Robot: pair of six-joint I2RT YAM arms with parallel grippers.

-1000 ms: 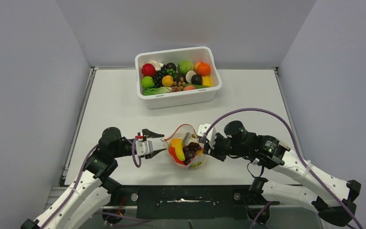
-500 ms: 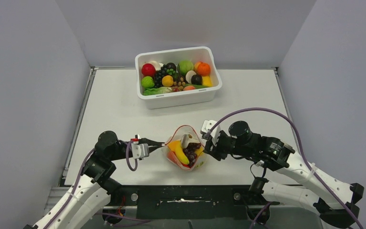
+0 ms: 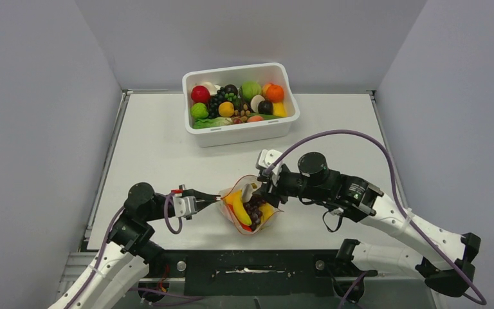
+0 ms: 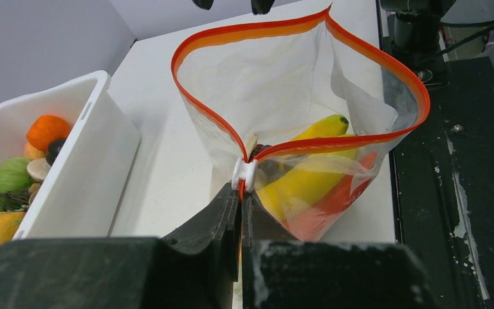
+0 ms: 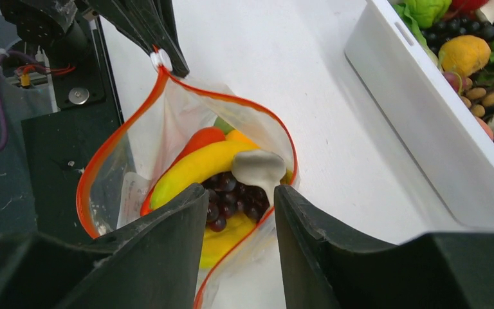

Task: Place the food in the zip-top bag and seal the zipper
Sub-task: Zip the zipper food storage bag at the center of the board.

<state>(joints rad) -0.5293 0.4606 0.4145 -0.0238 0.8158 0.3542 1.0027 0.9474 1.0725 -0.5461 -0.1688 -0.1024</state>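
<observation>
top external view: the zip-top bag [image 3: 247,209] stands on the table [image 3: 161,148] between the two arms, near the front edge, mouth open. the left gripper [image 3: 212,197] meets the bag's left corner. the right gripper [image 3: 264,192] sits over its right rim. count: one bag, and one white tub [image 3: 243,133] of other produce, well apart at the back.

left wrist view: the left gripper [image 4: 240,196] is closed, pinching the bag corner just under the white slider [image 4: 244,175]. the zipper [image 4: 257,27] forms one open loop. visible through the wall: one banana [image 4: 305,177] and one red-orange piece [image 4: 325,212].

right wrist view: the right gripper [image 5: 241,196] has its jaws apart, straddling the near rim without clamping it. inside: one banana, one cluster of grapes [image 5: 231,193], one red-orange piece, one pale piece [image 5: 257,168] lying uppermost, and one yellow piece [image 5: 222,239] under the grapes. a green trace is too small to name.

judgement: loading appears complete, and the step in hand is sealing. the next move calls for the right jaws to go across to the slider by the left gripper, and keep the pale piece below the strip before the slider is run across.
</observation>
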